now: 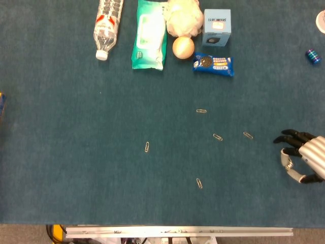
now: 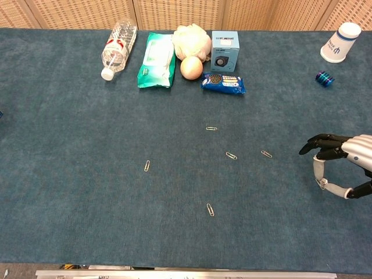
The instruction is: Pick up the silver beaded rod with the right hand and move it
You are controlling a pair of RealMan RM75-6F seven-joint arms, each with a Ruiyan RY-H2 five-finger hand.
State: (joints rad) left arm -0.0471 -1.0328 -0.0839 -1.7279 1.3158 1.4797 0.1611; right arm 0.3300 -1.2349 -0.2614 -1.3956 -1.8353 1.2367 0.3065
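At the right edge of the teal table [image 2: 70, 174], the right hand [image 2: 343, 165] sits low over the cloth, dark fingers [image 2: 318, 141] pointing left and curled partway, the pale thumb [image 2: 317, 170] bent beneath them. A small silvery object shows beside the thumb, at its near edge in the chest view; it may be the silver beaded rod [image 1: 288, 164], but it is too small to identify, and whether the hand has hold of it cannot be told. The left hand appears in neither view.

Five paper clips lie scattered mid-table; the nearest paper clip [image 2: 266, 154] is to the left of the fingertips, apart from them.

Along the far edge, left to right: a water bottle [image 2: 116, 47] on its side, a green wipes pack [image 2: 157, 67], a white bundle [image 2: 190, 38], an onion [image 2: 191, 68] just in front of it, a blue box [image 2: 225, 43], and a cookie packet [image 2: 223, 83] in front of the box. At far right stand a paper cup [image 2: 340, 42] and a small blue spool [image 2: 324, 78], well apart from the hand.
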